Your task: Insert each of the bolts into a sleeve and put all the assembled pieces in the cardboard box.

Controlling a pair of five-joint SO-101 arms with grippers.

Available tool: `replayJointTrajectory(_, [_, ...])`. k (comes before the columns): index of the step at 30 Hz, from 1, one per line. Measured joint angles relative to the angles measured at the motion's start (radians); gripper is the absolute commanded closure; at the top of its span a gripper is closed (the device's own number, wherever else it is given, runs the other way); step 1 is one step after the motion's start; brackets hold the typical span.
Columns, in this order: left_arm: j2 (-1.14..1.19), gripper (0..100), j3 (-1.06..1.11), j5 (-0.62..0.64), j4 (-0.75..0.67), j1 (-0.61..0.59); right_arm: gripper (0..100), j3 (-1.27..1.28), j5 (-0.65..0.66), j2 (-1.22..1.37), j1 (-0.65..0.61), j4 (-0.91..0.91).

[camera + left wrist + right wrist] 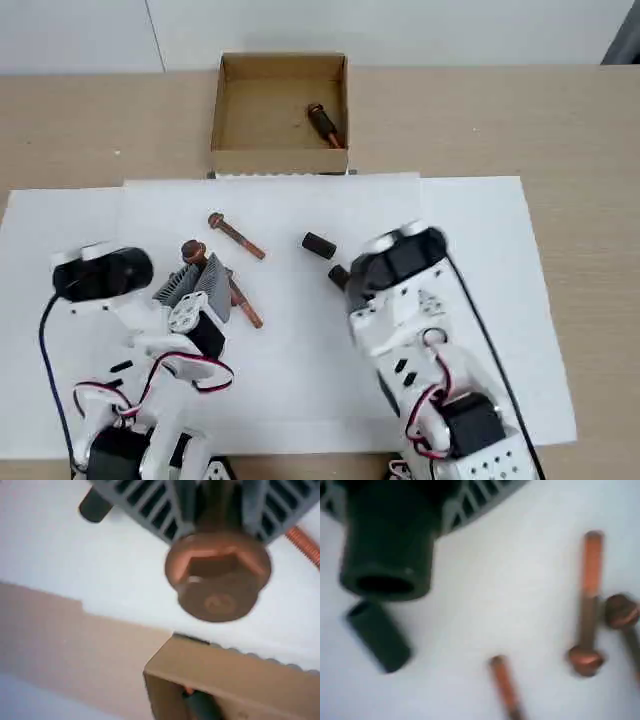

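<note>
– grippers first: what does each one have?
– the left gripper is clamped on the held bolt, a copper one whose head sticks out past the grey jaws on the side facing the cardboard box. the right gripper is closed around the held sleeve, which is black, with its open end likewise turned toward the box.
– and how far are those from the box?
– both are well short of it, over the white paper. the held bolt is off the box's left front corner, the held sleeve off its right front corner.
– anything lying loose?
– a loose bolt lies flat between the left gripper and the box, nearer the gripper. a loose sleeve lies just beside the held sleeve, on its box side. a copper shaft pokes out beside the left gripper on the side away from the box. i cannot tell whether it belongs to the held bolt or is a separate one.
– is the box holding anything?
– one assembled piece, a bolt in a sleeve, lies tilted inside near the right wall. the box stands on the tan table, and the paper's far edge runs up to the box's near wall.
</note>
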Motion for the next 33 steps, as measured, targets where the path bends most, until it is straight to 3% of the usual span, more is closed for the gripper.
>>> replayJointTrajectory(6, [-0.043, 100, 0.043, 0.015, -0.058, 0.074, 99.7, 0.124, 0.035, -0.199, -0.172, -0.002])
replayJointTrajectory(12, [-0.044, 100, 0.046, 0.015, -0.063, 0.157, 99.7, 0.161, 0.086, -0.221, -0.272, -0.006])
replayJointTrajectory(21, [-0.046, 100, 0.046, 0.015, -0.124, 0.163, 99.7, 0.161, 0.087, -0.224, -0.322, -0.008])
replayJointTrajectory(33, [-0.046, 100, 0.046, 0.015, -0.161, 0.204, 99.7, 0.167, 0.160, -0.224, -0.322, -0.147])
